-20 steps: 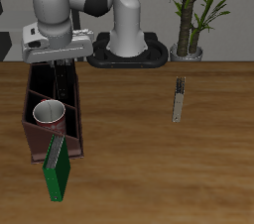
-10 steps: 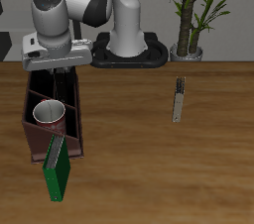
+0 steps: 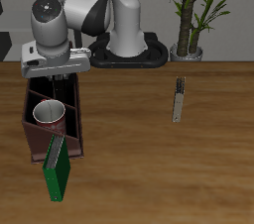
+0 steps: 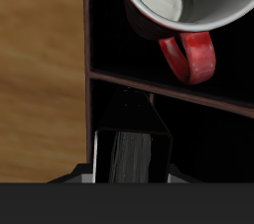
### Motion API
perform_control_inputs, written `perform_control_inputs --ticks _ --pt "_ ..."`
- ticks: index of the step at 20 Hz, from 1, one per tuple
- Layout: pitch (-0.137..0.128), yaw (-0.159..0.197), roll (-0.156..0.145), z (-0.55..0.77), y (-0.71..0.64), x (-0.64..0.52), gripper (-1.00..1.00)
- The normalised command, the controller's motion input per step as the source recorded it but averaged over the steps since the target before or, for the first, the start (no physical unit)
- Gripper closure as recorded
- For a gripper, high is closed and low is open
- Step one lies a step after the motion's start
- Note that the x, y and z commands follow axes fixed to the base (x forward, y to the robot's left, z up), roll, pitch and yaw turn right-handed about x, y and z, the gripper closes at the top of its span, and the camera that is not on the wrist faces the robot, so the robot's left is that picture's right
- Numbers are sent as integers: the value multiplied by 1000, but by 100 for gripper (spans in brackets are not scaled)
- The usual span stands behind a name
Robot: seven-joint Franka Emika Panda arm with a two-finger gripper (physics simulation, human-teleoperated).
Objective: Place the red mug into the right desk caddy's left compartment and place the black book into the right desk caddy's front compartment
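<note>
Red mug already sits in a section of the right desk caddy — rim up, handle toward the divider in the wrist view. That half looks done.

Step in hand, as I read it: seating the black book. The end effector hangs over the caddy's rear end, the end nearer the table's back edge, and the wrist view shows it clenched on the book, white page edge visible, book inside the dark section next to the mug's section, across one divider. Whether the book's bottom edge touches the caddy floor — cannot tell, too dark.

To do it well:
- Keep the book upright and square to the divider; a tilt would wedge it against the wall.
- Descend slowly until it seats, then release; dropping from height risks it bouncing or leaning onto the divider.
- Stay clear of the mug handle, which sits just across the divider from the book.
- Retract straight up so the fingers don't drag the book back out.

Green book stands just off the caddy's end nearest the table's front edge; a small upright object stands well apart. Neither interferes.
</note>
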Motion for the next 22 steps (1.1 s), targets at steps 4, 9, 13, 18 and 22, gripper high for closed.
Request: perform_control_inputs --ticks 4,9,13,18,22 --pt "24 24 -2 -267 38 34 100" --pt "31 7 -13 -217 -32 53 100" --pt "19 -4 -51 -125 -116 99 -100" --pt "-1 -10 -1 8 0 -87 -100" --pt "-5 0 7 93 61 -15 -100"
